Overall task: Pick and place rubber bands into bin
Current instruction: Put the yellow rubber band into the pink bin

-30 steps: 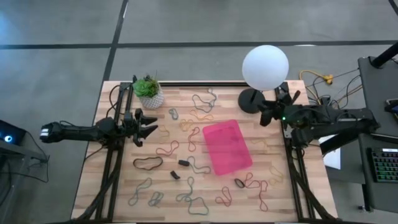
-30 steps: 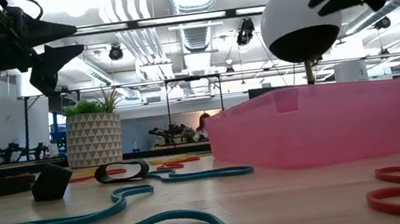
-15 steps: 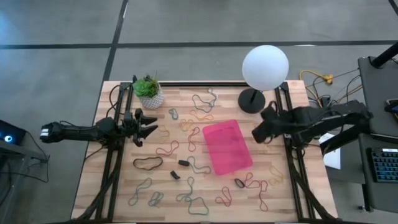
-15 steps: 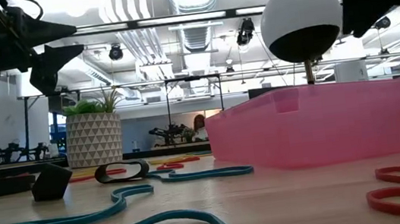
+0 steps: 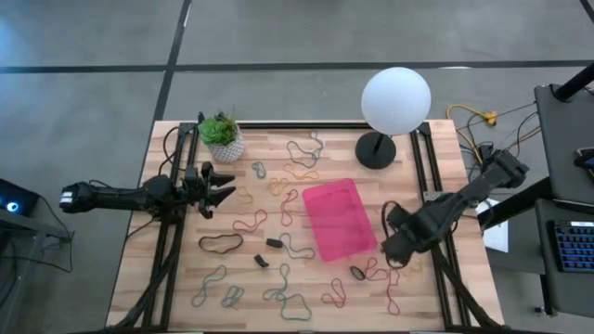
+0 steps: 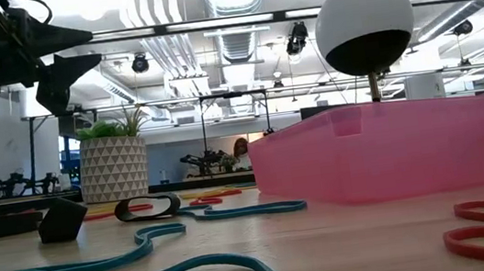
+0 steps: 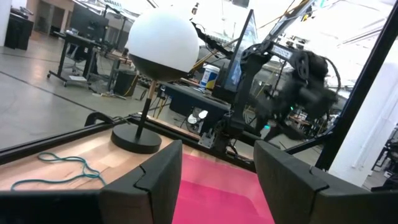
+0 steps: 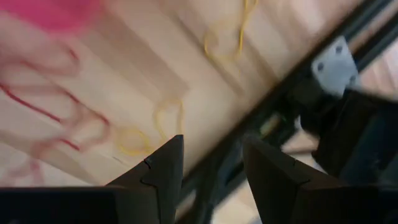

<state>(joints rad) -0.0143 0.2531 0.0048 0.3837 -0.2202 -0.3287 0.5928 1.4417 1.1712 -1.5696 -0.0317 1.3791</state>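
Near the middle of the worktop (image 5: 176, 297) lies the pink bin (image 5: 339, 220), set at a slight slant, with nothing visible inside it from above. Rubber bands (image 5: 278, 247) are scattered all round it — tan and grey loops toward the far edge, red and orange ones beside its left wall, a black loop (image 5: 220, 244) and green ones toward the near left, and a red tangle (image 5: 382, 276) near its front right corner. Behind the bin stands a lamp with a white globe (image 5: 396, 100) on a black round base (image 5: 376, 149); a small potted plant (image 5: 223, 136) sits at the far left corner. Yellow cables (image 5: 478, 119) trail off the far right edge.

Just right of the bin's front right corner hangs the right gripper (image 5: 393, 249), above the red tangle and some yellow bands (image 8: 227, 34). Its jaws stand apart with nothing between them; its wrist view shows the worktop with red and yellow bands, a corner of the bin and a black frame rail (image 8: 273, 118) past the fingers (image 8: 163, 168).

Out at the left edge the left gripper (image 5: 218, 188) waits above the worktop, near the plant, jaws open and empty, pointing across toward the bin.
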